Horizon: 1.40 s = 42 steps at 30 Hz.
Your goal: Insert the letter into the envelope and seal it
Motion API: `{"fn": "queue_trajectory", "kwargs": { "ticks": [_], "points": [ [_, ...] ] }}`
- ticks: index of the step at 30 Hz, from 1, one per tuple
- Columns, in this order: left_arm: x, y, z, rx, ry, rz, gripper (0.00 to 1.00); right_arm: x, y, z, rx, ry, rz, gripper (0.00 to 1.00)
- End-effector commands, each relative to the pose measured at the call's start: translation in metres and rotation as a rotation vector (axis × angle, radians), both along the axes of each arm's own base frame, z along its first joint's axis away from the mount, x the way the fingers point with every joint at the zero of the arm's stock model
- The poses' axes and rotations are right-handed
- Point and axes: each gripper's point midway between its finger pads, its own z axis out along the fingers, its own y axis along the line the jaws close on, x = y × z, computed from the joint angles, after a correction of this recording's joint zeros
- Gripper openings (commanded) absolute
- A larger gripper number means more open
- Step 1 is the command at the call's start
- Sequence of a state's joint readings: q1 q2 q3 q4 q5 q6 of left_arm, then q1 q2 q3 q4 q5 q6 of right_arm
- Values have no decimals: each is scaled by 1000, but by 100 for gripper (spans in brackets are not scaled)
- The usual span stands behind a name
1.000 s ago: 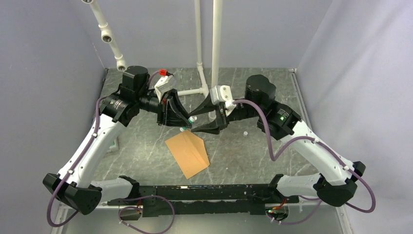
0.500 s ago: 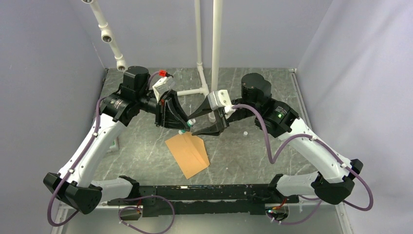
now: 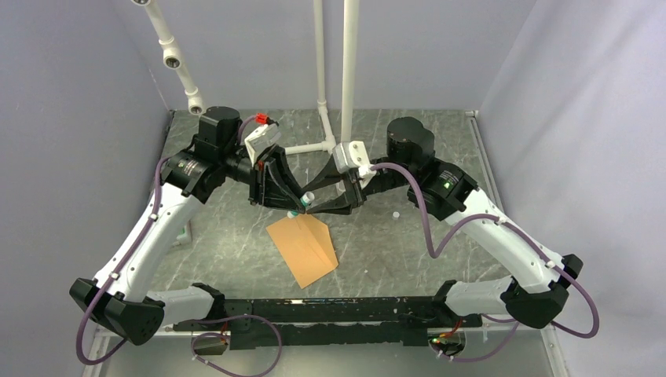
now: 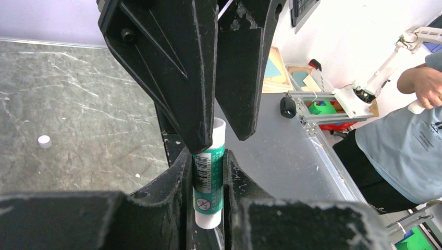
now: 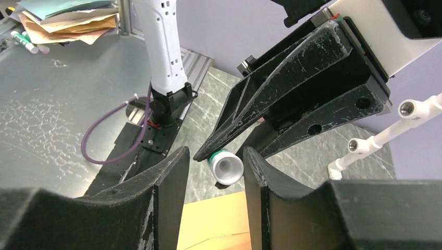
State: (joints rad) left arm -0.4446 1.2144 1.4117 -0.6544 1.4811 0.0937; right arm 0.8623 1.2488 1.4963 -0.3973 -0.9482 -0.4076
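Orange-brown envelope (image 3: pixel 305 250) lies flat on the desk (image 3: pixel 228 236), at 6 o'clock of both tools. I see left tool (image 4: pixel 208 166) clamped on a green-white glue stick (image 4: pixel 209 182). Right tool (image 5: pixel 213 155) is half open, straddling the stick's white end; contact unclear.

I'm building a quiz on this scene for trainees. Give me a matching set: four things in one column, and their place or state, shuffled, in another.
1. glue stick
2. envelope
3. small white cap
4. right gripper

A. flat on the table, in the middle
B. jaws open around the stick's end
C. clamped in the left gripper
D. loose on the table, off to the envelope's right in the top view

Pairs: 1-C, 2-A, 3-D, 4-B
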Motion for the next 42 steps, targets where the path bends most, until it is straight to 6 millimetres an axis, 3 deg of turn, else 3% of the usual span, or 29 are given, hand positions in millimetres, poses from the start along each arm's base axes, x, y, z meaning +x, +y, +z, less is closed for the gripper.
{"fn": "queue_trajectory", "kwargs": {
  "ticks": [1, 5, 7, 8, 9, 14, 18, 21, 22, 24, 25, 29, 32, 35, 39, 42],
  "points": [
    [-13, 5, 22, -64, -82, -54, 2, 1, 1, 0, 9, 4, 2, 46],
    [-9, 4, 19, -54, -88, -30, 3, 10, 4, 6, 42, 23, -58, 33],
    [-2, 2, 16, -38, -99, 9, 2, 14, 6, 15, 80, 36, -85, 18],
    [3, 0, 13, -23, -107, 44, 2, 18, 8, 18, 95, 51, -108, 4],
    [13, -2, 9, 0, -122, 102, 2, 23, 10, 20, 113, 79, -136, 0],
    [67, -3, -11, 102, -203, 408, 3, 46, 16, 42, 250, 295, -283, 0],
    [110, 8, -24, 147, -274, 656, 2, 93, 18, 51, 352, 586, -532, 0],
    [132, 16, -22, 132, -335, 784, 3, 153, 2, 35, 438, 889, -896, 0],
    [137, 17, -21, 124, -348, 812, 3, 166, -6, 13, 401, 985, -1033, 0],
    [139, 17, -16, 92, -359, 825, 2, 179, -13, 10, 450, 1067, -1128, 0],
    [137, 15, -15, 85, -360, 809, 2, 180, -13, 12, 475, 1082, -1118, 3],
    [115, 6, -15, 110, -310, 665, 3, 159, -4, 38, 515, 971, -918, 58],
    [93, 1, -13, 112, -266, 539, 2, 133, -13, 51, 564, 785, -740, 79],
    [69, -3, -12, 104, -215, 395, 2, 105, -28, 48, 590, 531, -574, 82],
    [41, -6, -5, 64, -139, 214, 3, 51, -24, 30, 369, 253, -217, 70],
    [23, -5, 1, 26, -106, 98, 2, 34, -22, 16, 225, 170, -99, 61]
  ]
}}
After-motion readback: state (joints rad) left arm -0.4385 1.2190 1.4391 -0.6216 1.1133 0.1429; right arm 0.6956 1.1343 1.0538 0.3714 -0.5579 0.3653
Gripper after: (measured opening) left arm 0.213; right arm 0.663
